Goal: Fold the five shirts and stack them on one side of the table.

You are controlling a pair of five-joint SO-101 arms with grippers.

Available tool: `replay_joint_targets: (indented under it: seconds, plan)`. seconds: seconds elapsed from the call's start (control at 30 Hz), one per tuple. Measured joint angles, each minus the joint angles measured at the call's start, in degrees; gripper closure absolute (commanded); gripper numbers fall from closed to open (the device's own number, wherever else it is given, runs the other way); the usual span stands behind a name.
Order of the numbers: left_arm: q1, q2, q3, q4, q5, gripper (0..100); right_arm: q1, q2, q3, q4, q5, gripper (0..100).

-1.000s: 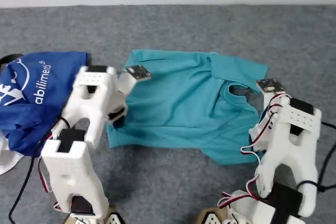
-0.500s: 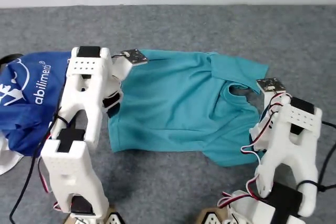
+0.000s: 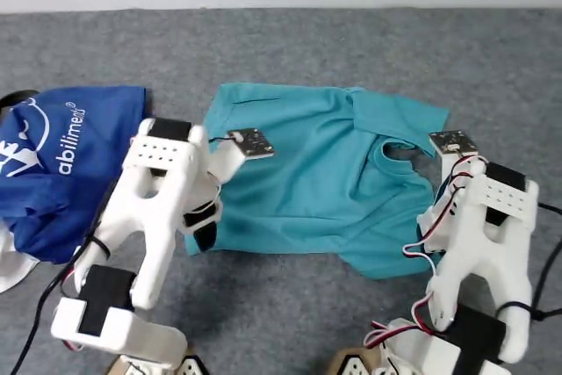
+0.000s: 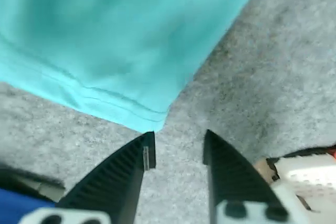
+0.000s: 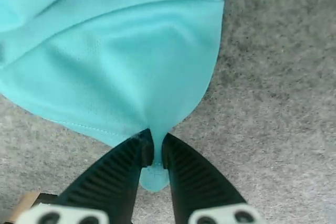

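A teal shirt (image 3: 307,173) lies spread flat in the middle of the grey table. My left gripper (image 4: 177,148) stands open just off the shirt's near left corner (image 4: 155,121), with bare carpet between its fingers. In the high view the left gripper (image 3: 204,227) sits low at that corner. My right gripper (image 5: 156,153) is shut on the teal shirt's (image 5: 115,51) hem at the near right side, and a fold of cloth is pinched between the fingertips. The right arm (image 3: 479,217) stands over that edge.
A blue shirt (image 3: 53,164) with white print lies bunched at the left edge, on top of a white garment (image 3: 13,270). A black cable (image 3: 35,322) runs along the near left. Bare grey carpet (image 3: 290,41) lies behind the teal shirt.
The left arm moved a little along the shirt's left edge toward the near left corner. The right arm has not moved.
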Motion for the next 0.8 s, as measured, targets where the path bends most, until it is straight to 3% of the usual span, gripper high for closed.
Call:
replay_joint_targets:
  seconds: [0.47,0.63,0.8]
  plan:
    - [-1.05,-0.18,11.43,-17.49,1.23,79,0.0,0.0,0.0,0.0,0.0,99.0]
    - [-1.58,4.66,11.16,-18.9,1.58,80,0.0,0.0,0.0,0.0,0.0,99.0]
    - [-2.37,11.34,5.36,-16.35,1.76,87,0.0,0.0,0.0,0.7,0.0,99.0]
